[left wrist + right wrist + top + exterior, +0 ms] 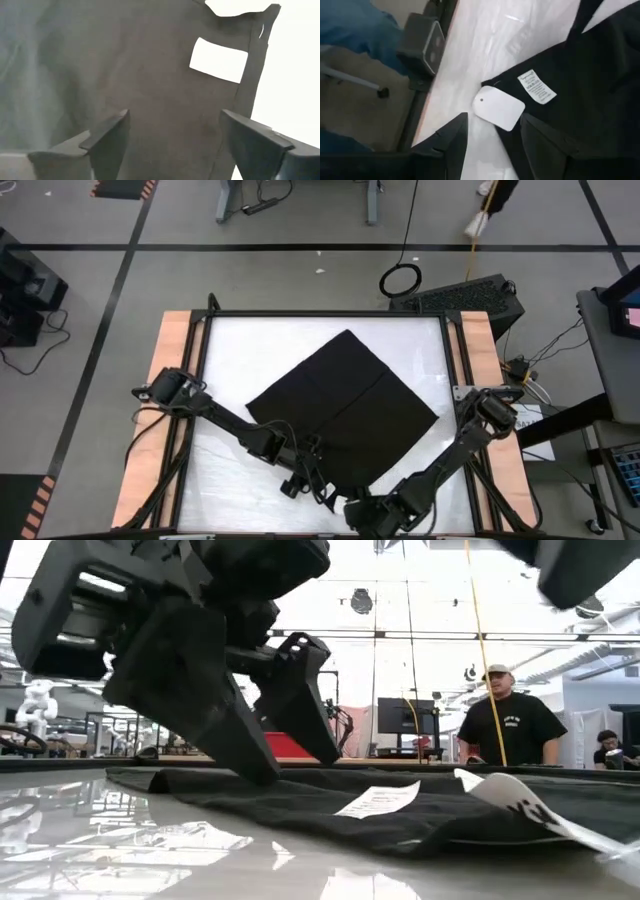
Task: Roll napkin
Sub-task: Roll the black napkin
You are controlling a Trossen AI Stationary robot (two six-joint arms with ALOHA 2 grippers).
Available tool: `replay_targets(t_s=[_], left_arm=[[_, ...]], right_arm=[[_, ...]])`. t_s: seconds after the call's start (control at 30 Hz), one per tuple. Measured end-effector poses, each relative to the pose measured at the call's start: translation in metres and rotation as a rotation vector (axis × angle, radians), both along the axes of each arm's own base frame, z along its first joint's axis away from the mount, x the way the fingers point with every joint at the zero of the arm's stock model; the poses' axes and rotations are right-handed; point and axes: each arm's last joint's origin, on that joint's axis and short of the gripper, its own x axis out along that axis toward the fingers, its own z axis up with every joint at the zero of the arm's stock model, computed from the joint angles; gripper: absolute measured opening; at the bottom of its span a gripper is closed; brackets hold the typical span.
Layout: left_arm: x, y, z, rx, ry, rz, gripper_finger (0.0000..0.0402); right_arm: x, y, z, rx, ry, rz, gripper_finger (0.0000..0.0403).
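The black napkin [345,405] lies spread flat on the white table [240,345] as a diamond, one corner toward the near edge. Near that corner a printed white label [537,86] lies on the cloth, and a plain white tag [497,107] sticks out past the edge. My left gripper [172,117] stands open over the cloth beside the label, at the near corner [300,483]. My right gripper [492,120] is open too and hangs above the near corner [350,508], clear of the tag, with nothing between its fingers. My left gripper slants down from the table's left, its open fingers [262,765] reaching close to the napkin's top surface near the near corner. I cannot tell whether the tips touch the cloth. Nothing is pinched between them.
A black frame [320,313] and wooden side boards [170,380] border the table. Bare white surface lies left and right of the napkin. A dark case [465,295] sits past the far right corner. A person [515,730] stands beyond the far edge.
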Motion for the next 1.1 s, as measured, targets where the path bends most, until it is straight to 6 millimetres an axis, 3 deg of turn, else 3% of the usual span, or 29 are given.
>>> replay_targets(t_s=[0.27, 0.47, 0.63, 0.83, 1.0, 1.1], left_arm=[[-0.006, 0.001, 0.000, 0.023, 0.052, 0.004, 0.0345], [-0.017, -0.011, -0.003, 0.049, 0.107, -0.040, 0.0345], [-0.026, -0.033, -0.002, 0.036, 0.081, -0.139, 0.0345], [-0.026, -0.036, -0.001, 0.058, 0.043, -0.126, 0.0345], [-0.020, -0.023, -0.002, 0.070, 0.063, -0.074, 0.0345], [-0.022, -0.022, 0.007, 0.065, 0.049, -0.078, 0.0345]], right_arm=[[-0.013, 0.028, -0.009, 0.091, -0.074, -0.070, 0.0169], [-0.005, 0.062, -0.046, 0.175, -0.228, -0.050, 0.0162], [-0.006, 0.075, -0.078, 0.116, -0.319, -0.082, 0.0150], [-0.012, 0.078, -0.079, -0.033, -0.401, -0.114, 0.0131], [-0.025, 0.072, -0.076, -0.068, -0.305, -0.137, 0.0122], [-0.040, 0.064, -0.067, -0.089, -0.232, -0.210, 0.0118]])
